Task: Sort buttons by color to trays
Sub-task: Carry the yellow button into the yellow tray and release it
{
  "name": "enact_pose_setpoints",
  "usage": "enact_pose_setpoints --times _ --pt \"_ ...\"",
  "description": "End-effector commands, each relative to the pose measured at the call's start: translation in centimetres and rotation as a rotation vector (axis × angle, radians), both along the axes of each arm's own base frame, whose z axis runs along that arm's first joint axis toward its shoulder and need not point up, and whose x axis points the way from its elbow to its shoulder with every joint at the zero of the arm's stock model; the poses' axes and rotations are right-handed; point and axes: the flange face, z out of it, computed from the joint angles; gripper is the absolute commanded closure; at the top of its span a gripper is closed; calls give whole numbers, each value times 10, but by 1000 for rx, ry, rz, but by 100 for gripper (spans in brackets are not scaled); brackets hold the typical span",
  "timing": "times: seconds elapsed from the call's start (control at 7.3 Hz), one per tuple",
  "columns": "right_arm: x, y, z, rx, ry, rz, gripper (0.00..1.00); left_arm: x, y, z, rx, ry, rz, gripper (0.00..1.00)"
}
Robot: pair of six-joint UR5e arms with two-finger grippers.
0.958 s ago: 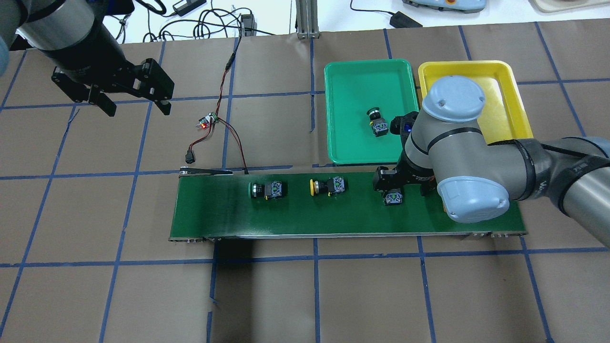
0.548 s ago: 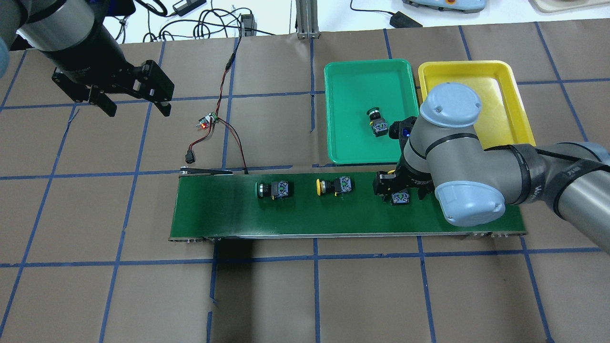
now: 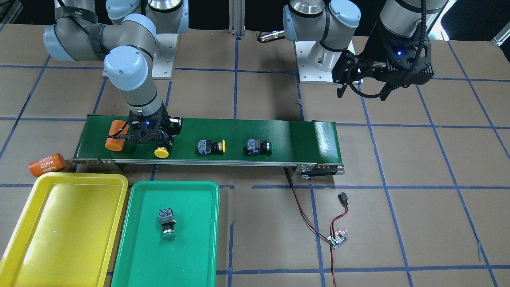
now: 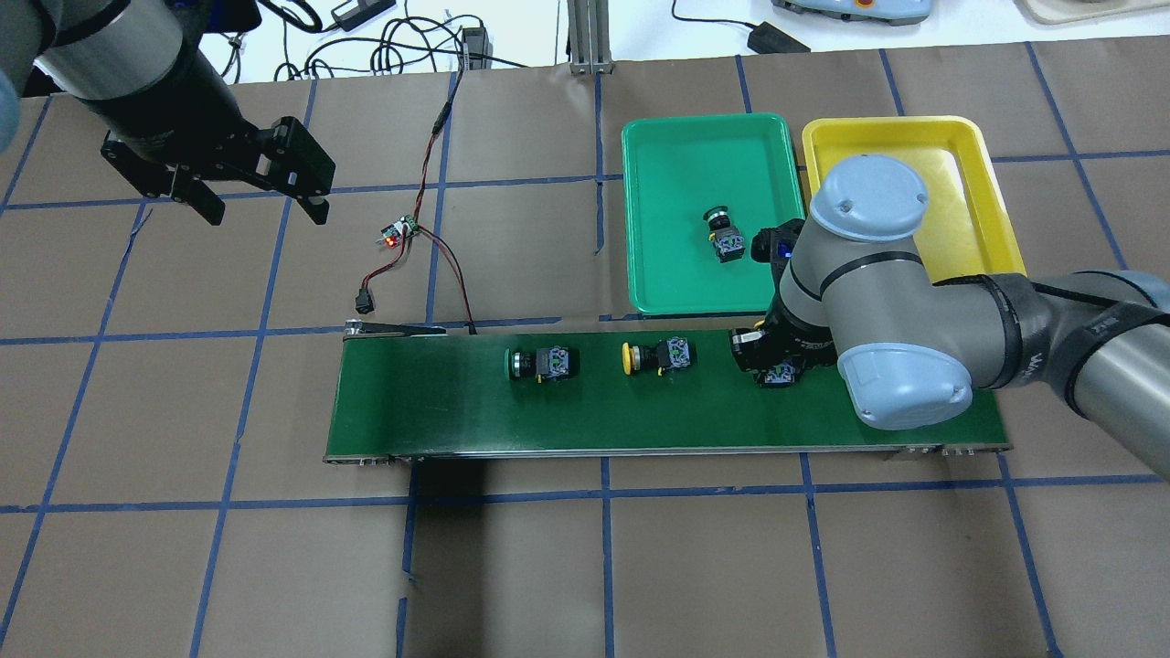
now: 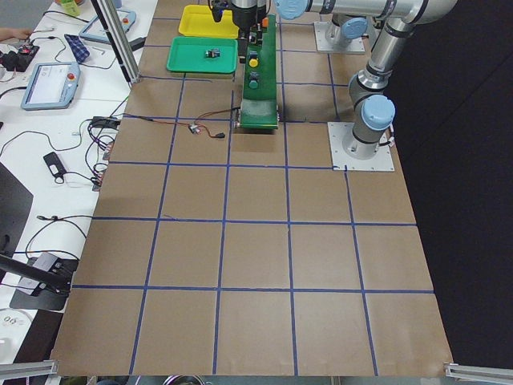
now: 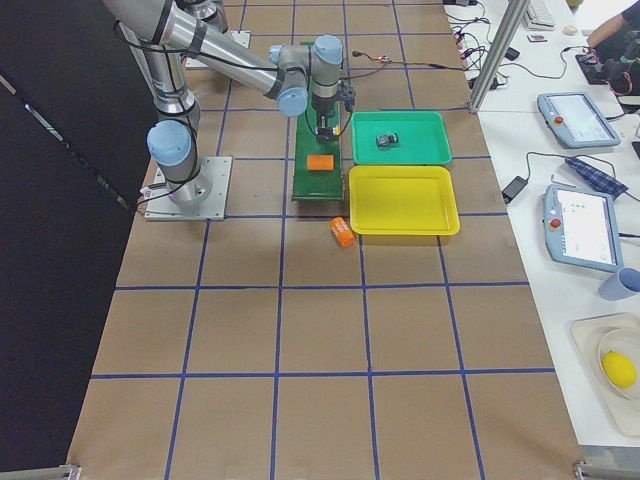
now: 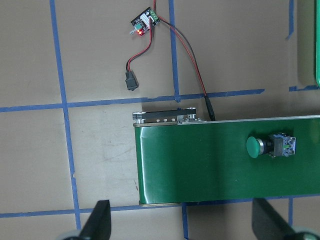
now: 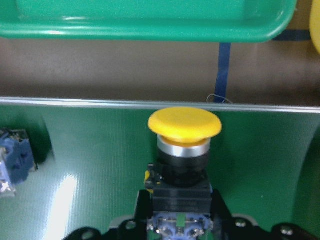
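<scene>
I count four buttons, black-bodied with grey-blue backs. One yellow button [image 8: 184, 145] lies on the belt [image 3: 295, 135] between the fingers of the right gripper [image 3: 156, 142], its cap pointing toward the trays. A second yellow button [image 3: 211, 146] and a green button [image 3: 259, 146] lie on their sides farther along the belt, apart from each other, caps facing the same way. Another green button [image 3: 167, 223] lies inside the green tray [image 3: 191, 255] — cap turned away from the belt. The yellow tray [image 3: 24, 239] sits just beside the green one.
</scene>
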Motion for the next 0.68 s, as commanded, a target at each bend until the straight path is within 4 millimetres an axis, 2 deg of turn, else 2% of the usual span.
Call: enact_pose_setpoints --times 0.0,0.14,0.41,0.55 --pt "-18 -42 17 -44 23 34 87 0 0 0 0 0 0 0" --pt "-49 -78 6 -8 40 55 86 0 0 0 0 0 0 0" --pt "-127 -156 5 6 27 107 85 0 0 0 0 0 1 0" --pt "-152 -191 -5 23 22 147 85 0 0 0 0 0 3 0"
